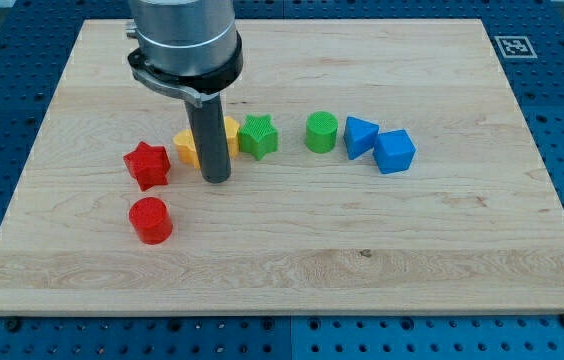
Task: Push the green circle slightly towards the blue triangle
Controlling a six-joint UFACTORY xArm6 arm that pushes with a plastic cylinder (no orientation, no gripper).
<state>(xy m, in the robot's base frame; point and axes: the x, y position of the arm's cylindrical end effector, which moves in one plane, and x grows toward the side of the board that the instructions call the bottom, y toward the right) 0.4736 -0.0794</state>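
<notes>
The green circle (321, 132) stands on the wooden board just left of the blue triangle (360, 136), with a small gap between them. A blue cube (395, 152) sits right of the triangle, touching it. My tip (216, 180) rests on the board well to the left of the green circle, in front of the yellow blocks (188, 146), which the rod partly hides. A green star (258, 136) lies between my tip and the green circle.
A red star (147, 165) lies left of my tip and a red cylinder (150, 220) lies toward the view's bottom left of it. The board (362, 250) is edged by a blue pegboard table. A marker tag (512, 46) sits at the board's top right corner.
</notes>
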